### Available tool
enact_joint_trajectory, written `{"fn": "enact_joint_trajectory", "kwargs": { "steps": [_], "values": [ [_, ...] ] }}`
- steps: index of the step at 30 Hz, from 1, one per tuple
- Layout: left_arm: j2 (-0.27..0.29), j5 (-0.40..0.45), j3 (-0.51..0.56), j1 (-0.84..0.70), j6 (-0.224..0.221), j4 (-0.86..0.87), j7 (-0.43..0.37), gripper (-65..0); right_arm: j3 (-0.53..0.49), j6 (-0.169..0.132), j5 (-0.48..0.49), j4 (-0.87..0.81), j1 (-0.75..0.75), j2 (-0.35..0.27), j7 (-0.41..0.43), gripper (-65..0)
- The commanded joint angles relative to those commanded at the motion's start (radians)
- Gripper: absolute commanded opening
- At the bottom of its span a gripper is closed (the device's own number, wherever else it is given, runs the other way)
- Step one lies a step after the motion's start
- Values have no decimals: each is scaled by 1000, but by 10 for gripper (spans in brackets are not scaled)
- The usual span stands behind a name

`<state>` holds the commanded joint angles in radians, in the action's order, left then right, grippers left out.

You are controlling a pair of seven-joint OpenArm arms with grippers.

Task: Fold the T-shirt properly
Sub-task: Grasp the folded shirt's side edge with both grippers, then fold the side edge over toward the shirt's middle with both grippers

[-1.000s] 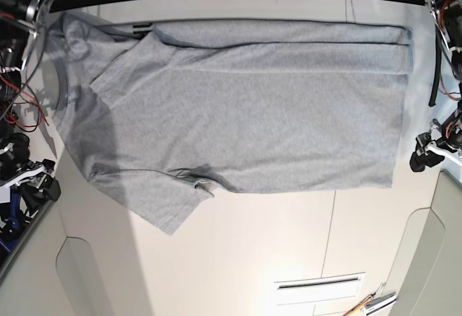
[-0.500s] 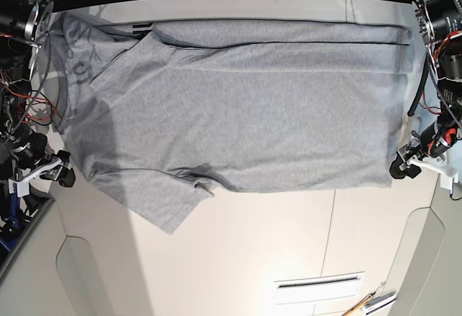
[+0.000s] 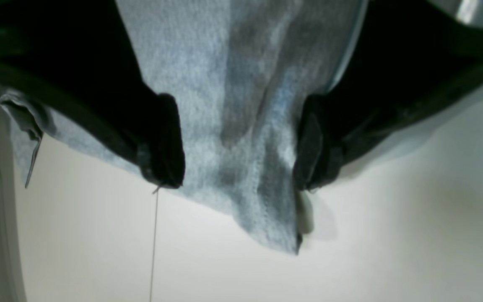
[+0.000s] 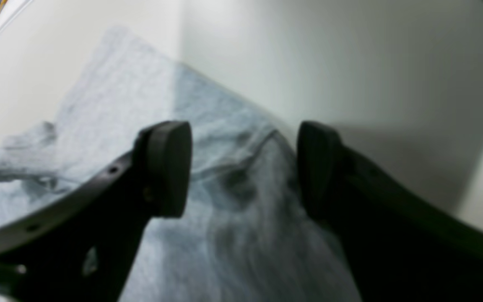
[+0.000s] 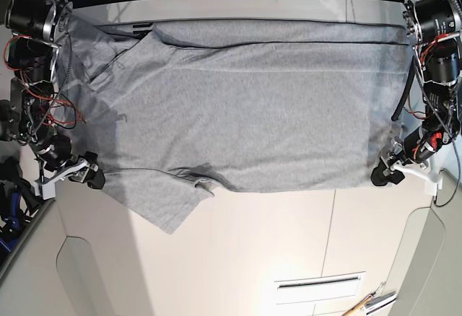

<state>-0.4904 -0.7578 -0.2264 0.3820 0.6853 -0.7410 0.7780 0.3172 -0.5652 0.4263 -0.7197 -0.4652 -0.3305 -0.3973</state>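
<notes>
The grey T-shirt (image 5: 245, 107) lies spread flat on the white table, plain side up, neck towards the left of the base view and hem to the right. My left gripper (image 5: 382, 174) is at the hem's near corner. In the left wrist view it (image 3: 237, 163) is open, and the shirt corner (image 3: 262, 218) lies between its fingers (image 3: 164, 142). My right gripper (image 5: 92, 177) is at the near shoulder beside the sleeve (image 5: 162, 204). In the right wrist view it (image 4: 243, 167) is open over the fabric (image 4: 224, 235).
The white table (image 5: 253, 244) has panel seams and a narrow slot (image 5: 317, 286) near the front. A tool (image 5: 372, 303) lies at the front edge. Grey side panels (image 5: 433, 258) flank the near corners. Cables hang along both arms.
Both grippers have moved inward to the shirt's near edge: the left to the hem corner, the right to the shoulder. The shirt has not visibly shifted.
</notes>
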Motion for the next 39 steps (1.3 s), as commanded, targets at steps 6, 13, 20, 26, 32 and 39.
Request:
{"fn": "enact_joint_trajectory", "kwargs": {
  "steps": [6, 13, 20, 26, 32, 39],
  "values": [
    [0, -11, 0, 0, 9, 0, 13, -200, -1, -8, 0, 0, 14, 14, 0, -255],
    [0, -15, 0, 0, 13, 0, 34, -438, -1, -8, 0, -4, 11, 14, 0, -383],
    [-11, -39, 0, 1, 13, -10, 34, -650, -1, -17, 0, -10, 11, 9, 0, -650],
    [-41, -105, 0, 0, 13, -109, 98, -650, -1, -26, 0, -127, 12, -6, -92, -650],
    [-76, -266, 0, -7, 13, -211, 317, -650, -1, -28, 196, -286, 71, -57, -267, -650],
    [-195, -386, 0, -121, 13, -314, 372, -650, 4, -34, 257, -538, 278, -124, -299, -650]
  ]
}}
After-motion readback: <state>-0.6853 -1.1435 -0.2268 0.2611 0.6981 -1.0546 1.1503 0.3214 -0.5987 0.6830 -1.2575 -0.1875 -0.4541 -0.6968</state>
